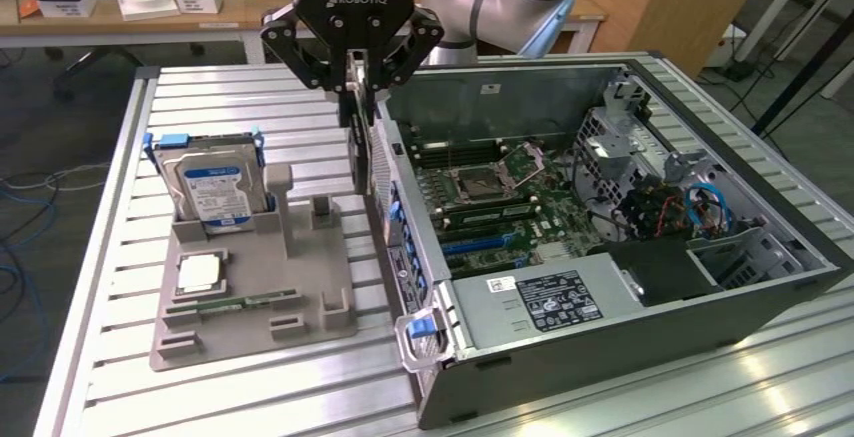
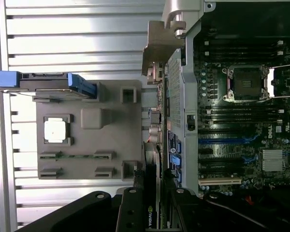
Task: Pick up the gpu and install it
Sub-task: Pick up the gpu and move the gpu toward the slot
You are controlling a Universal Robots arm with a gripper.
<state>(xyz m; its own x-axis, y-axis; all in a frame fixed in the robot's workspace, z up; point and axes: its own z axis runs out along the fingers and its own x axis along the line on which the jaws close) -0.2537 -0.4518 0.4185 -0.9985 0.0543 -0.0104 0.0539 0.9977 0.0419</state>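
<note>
My gripper (image 1: 358, 89) hangs over the gap between the grey parts holder (image 1: 254, 287) and the open computer case (image 1: 641, 297). It is shut on the gpu (image 1: 358, 147), a thin card held on edge and hanging straight down beside the case's near wall. In the wrist view the black fingers (image 2: 130, 208) clamp the gpu (image 2: 151, 217), and its silver end bracket (image 2: 157, 48) shows at the far end. The motherboard (image 1: 514, 202) lies flat inside the case, with its slots (image 2: 222, 181) exposed.
The parts holder (image 2: 87, 99) carries an upright blue-labelled hard drive (image 1: 214, 185), a square processor chip (image 1: 198, 272) and a narrow green memory stick (image 1: 247, 304). All of this sits on a slatted metal table (image 1: 240, 97). Desks with clutter stand behind.
</note>
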